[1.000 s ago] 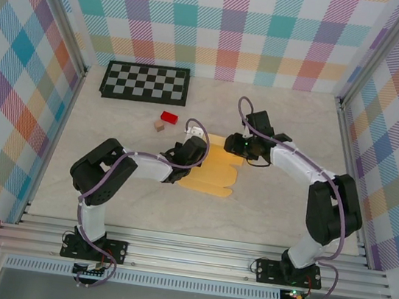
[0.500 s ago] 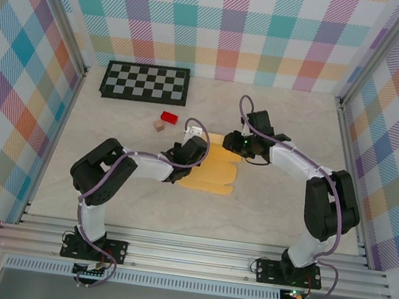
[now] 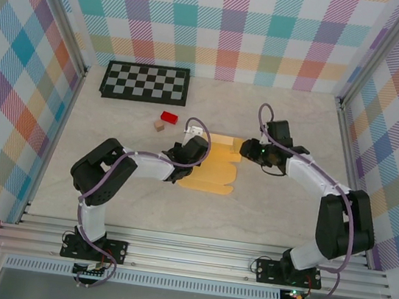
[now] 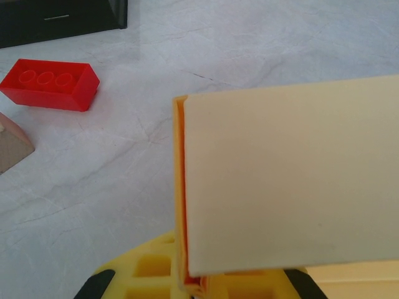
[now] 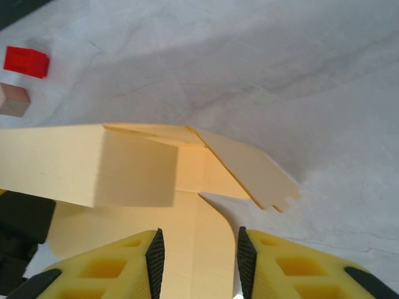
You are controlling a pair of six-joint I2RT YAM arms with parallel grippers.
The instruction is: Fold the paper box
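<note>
**Paper box part-folded near the table's centre: one wall raised, a tabbed flap half up, the lower strips flat.**

On the table [image 3: 281, 205], the checkerboard [image 3: 146, 82] lies at 11 o'clock, well apart from the work. The paper box [image 3: 217, 173] sits just past centre. In the left wrist view a long panel stands doubled over. In the right wrist view a tabbed flap tilts half up while the lower strips lie flat, so folding looks early to midway, with the remaining walls and tabs still to be raised and tucked. The left gripper [image 4: 194, 281], at the box's 10 o'clock, is clamped on the raised panel. The right gripper [image 5: 198, 249], at its 2 o'clock, has its jaws apart over a flat strip. The red block [image 3: 169, 118] and tan cube [image 3: 160, 125] rest at the box's 11 o'clock.
</note>
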